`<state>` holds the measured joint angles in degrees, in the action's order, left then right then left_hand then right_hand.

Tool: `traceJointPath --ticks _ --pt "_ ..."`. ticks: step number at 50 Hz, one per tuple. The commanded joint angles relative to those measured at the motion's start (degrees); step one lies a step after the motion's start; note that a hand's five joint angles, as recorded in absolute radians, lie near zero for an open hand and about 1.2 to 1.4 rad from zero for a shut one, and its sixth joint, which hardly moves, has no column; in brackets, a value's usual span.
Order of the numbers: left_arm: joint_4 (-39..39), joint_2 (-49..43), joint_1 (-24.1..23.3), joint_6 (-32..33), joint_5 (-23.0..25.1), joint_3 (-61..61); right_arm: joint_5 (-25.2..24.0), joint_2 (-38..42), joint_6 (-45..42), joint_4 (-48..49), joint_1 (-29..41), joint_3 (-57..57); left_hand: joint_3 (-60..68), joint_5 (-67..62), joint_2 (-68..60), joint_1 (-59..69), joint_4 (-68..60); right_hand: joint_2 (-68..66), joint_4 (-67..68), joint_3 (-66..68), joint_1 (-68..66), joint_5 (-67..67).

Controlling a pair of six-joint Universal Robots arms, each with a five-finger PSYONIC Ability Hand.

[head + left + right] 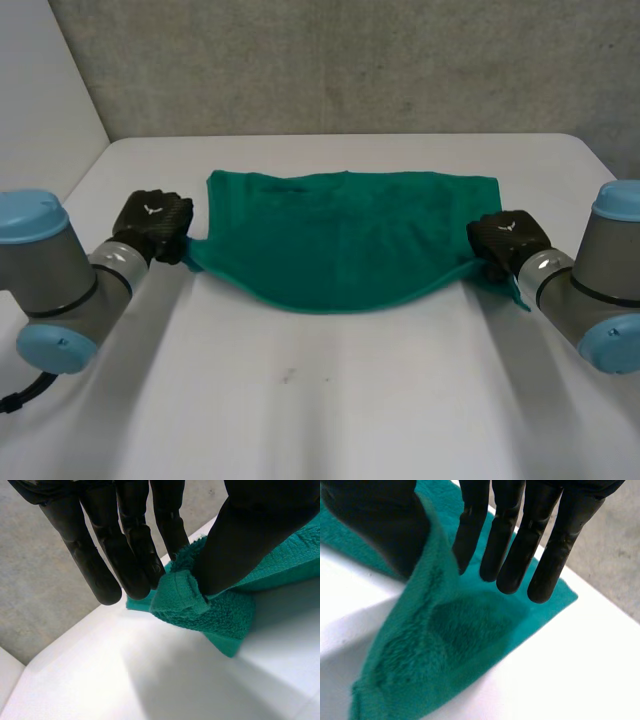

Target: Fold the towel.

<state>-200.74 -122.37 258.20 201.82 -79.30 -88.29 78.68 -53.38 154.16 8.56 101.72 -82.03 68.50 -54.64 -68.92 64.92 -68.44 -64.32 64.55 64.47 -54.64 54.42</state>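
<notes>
Head view shows a white bench (320, 400) set against a grey wall (350, 60). At the left, the left hand (152, 225) pinches the near left corner of the green towel (350, 240) between thumb and fingers. The towel lies spread across the bench's middle, its near edge lifted at both ends and sagging between. At the right, the right hand (505, 240) grips the near right corner, thumb against fingers.

A white table (330, 400) with rounded far corners takes up most of the head view. A small dark speck (287, 377) marks its surface on the near side, about midway across. Behind the table stands a grey, rough-looking wall (350, 60). At the left, a plain pale panel (40, 100) rises beside the table.
</notes>
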Motion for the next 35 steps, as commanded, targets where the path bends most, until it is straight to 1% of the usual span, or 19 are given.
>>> traceJointPath --ticks 1,4,7,9,11,12,13,18,20,21,24,25,26,28,29,31,32,33,35 --pt "0.0 3.7 1.7 -0.1 0.0 -2.1 0.9 -0.5 11.2 -2.4 -4.4 -1.8 11.5 -15.4 -11.1 15.1 -11.6 17.9 -18.1 -18.0 8.2 -18.0" --pt "0.0 4.2 1.9 -0.1 0.0 -2.4 0.4 -0.8 15.4 -3.8 -5.4 -1.7 11.5 -15.4 -11.1 15.1 -11.6 17.7 -18.0 -17.9 8.1 -17.8" --pt "0.0 4.4 1.9 -0.1 0.0 -2.6 0.2 -0.9 17.6 -4.9 -5.6 -1.6 11.5 -15.4 -11.1 15.1 -11.6 16.7 -17.0 -16.9 7.1 -16.8" --pt "0.0 4.5 1.9 -0.1 -0.1 -2.6 -0.4 -0.7 18.4 -6.5 -5.7 -1.2 11.5 -15.4 -11.1 15.1 -11.6 13.4 -13.6 -13.5 3.7 -13.5" --pt "0.1 4.6 1.9 -0.1 -0.1 -2.6 -1.0 -0.5 18.2 -7.7 -5.6 -1.0 11.5 -15.4 -11.1 15.1 -11.6 6.8 -7.1 -7.0 -2.8 -6.9" --pt "0.1 4.5 1.9 0.0 -0.1 -2.6 -1.4 -0.3 18.1 -8.6 -5.7 -0.8 11.5 -15.4 -11.1 15.1 -11.6 -6.4 6.1 6.2 -16.0 6.3" --pt "0.3 4.6 1.9 0.0 -0.1 -2.6 -1.7 -0.3 18.1 -9.0 -6.1 -0.8 11.5 -15.4 -11.1 15.1 -11.6 -15.6 15.4 15.4 -25.3 15.5" --pt "2.0 5.4 2.0 0.1 -0.1 -4.0 -2.8 -1.3 17.1 -9.4 -8.2 -1.4 11.5 -15.4 -11.1 15.1 -11.6 -15.7 15.5 15.5 -25.4 15.6" --pt "4.0 7.0 2.1 0.1 -0.1 -5.0 -3.5 -4.2 14.1 -10.1 -8.3 -1.8 11.5 -15.4 -11.1 15.1 -11.6 -15.7 15.5 15.5 -25.4 15.6" --pt "4.9 7.6 2.2 0.2 -0.2 -5.3 -4.1 -7.8 10.7 -11.4 -8.4 -2.3 11.5 -15.4 -11.1 15.1 -11.6 -15.7 15.5 15.5 -25.4 15.6" --pt "9.7 10.5 2.9 0.7 -0.2 -6.8 -5.4 -12.8 3.8 -14.8 -8.6 -3.0 11.5 -15.4 -11.1 15.1 -11.6 -15.7 15.5 15.5 -25.4 15.6" --pt "11.1 11.4 3.2 1.0 -0.2 -7.2 -5.7 -15.6 -1.5 -17.8 -8.6 -3.5 11.5 -15.4 -11.1 15.1 -11.6 -15.7 15.5 15.5 -25.4 15.6" --pt "14.6 13.5 3.6 2.2 -0.3 -7.9 -5.7 -16.9 -4.5 -19.5 -8.6 -3.8 11.5 -15.4 -11.1 15.1 -11.6 -15.7 15.5 15.5 -25.4 15.6" --pt "18.7 15.8 4.1 3.8 -0.3 -8.8 -5.6 -19.3 -10.3 -23.3 -8.7 -4.3 11.5 -15.4 -11.1 15.1 -11.6 -15.7 15.5 15.5 -25.4 15.6" --pt "20.9 16.9 4.2 4.9 -0.3 -9.3 -5.4 -21.5 -16.4 -27.8 -8.8 -5.2 11.5 -15.4 -11.1 15.1 -11.6 -15.7 15.5 15.5 -25.4 15.6" --pt "25.2 18.7 4.3 7.3 -0.3 -10.6 -5.1 -23.3 -22.5 -32.8 -9.1 -6.7 11.5 -15.4 -11.1 15.1 -11.6 -15.7 15.5 15.5 -25.4 15.6" --pt "29.2 20.3 4.3 9.8 -0.2 -11.9 -4.9 -24.0 -25.4 -35.2 -9.3 -7.6 11.5 -15.4 -11.1 15.1 -11.6 -15.7 15.5 15.5 -25.4 15.6" --pt "32.7 21.6 4.2 12.2 0.0 -13.5 -4.2 -25.1 -30.8 -39.2 -9.8 -9.6 11.5 -15.4 -11.1 15.1 -11.6 -15.7 15.5 15.5 -25.4 15.6" --pt "35.0 22.4 4.0 14.1 0.1 -15.1 -3.3 -25.7 -35.8 -42.2 -10.1 -11.6 11.5 -15.4 -11.1 15.1 -11.6 -15.7 15.5 15.5 -25.4 15.6"
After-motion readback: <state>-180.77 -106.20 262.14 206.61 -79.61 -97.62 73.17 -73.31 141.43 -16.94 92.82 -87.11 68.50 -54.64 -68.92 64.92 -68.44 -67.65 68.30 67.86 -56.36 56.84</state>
